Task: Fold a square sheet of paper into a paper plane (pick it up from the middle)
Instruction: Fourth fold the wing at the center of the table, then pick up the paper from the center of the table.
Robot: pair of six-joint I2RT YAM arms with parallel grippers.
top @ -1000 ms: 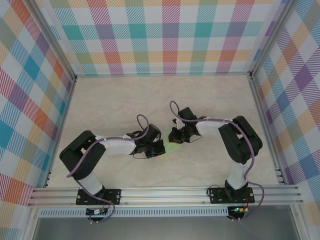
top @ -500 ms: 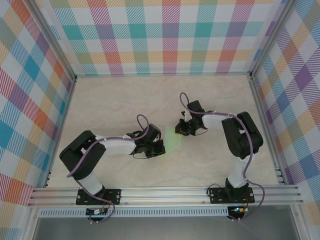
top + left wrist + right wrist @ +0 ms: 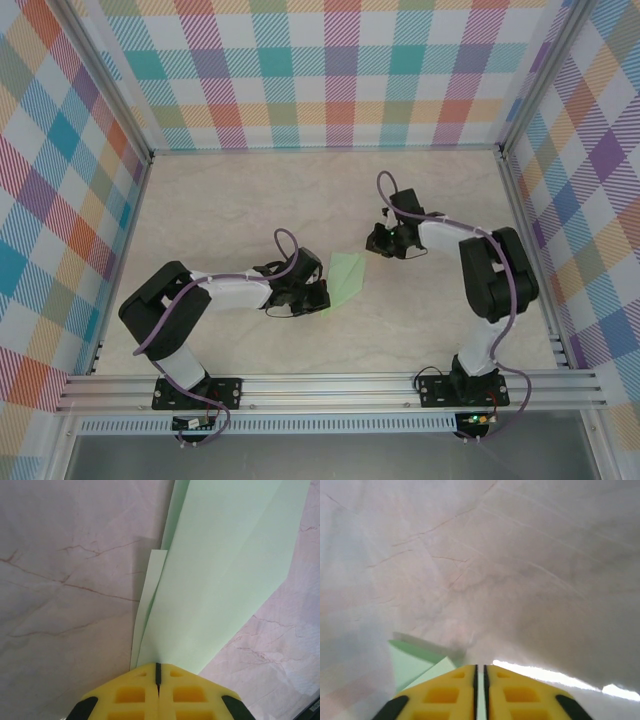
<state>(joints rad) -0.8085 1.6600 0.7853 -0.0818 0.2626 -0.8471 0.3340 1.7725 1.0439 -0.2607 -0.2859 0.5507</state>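
**A:** One folded sheet of paper [image 3: 347, 277], pale mint green, is lying on the marbled tabletop [image 3: 230, 210] between the two grippers, near the middle of the table. It is tapering toward its near end and widening toward the far one.

**B:** Who is holding it?

**A:** The left gripper [image 3: 158, 666] is pinching the narrow end. Its yellow fingers [image 3: 125, 696] are pressing tight together, and the creased layers are fanning out from the seam, with one thin flap sticking out on the left.

**B:** And the right gripper [image 3: 374, 243]?

**A:** Its jaws are standing slightly apart, with a narrow slit showing between the yellow fingers. From above it is hovering just past the paper's far corner, near it but not touching. In the right wrist view, a green corner is peeking out to the lower left of its fingers.

**B:** What is surrounding all that?

**A:** Both arms are reaching inward from the near edge, with purple cables [image 3: 285, 240] looping over them. Checkered walls [image 3: 330, 70] are enclosing the table on three sides.
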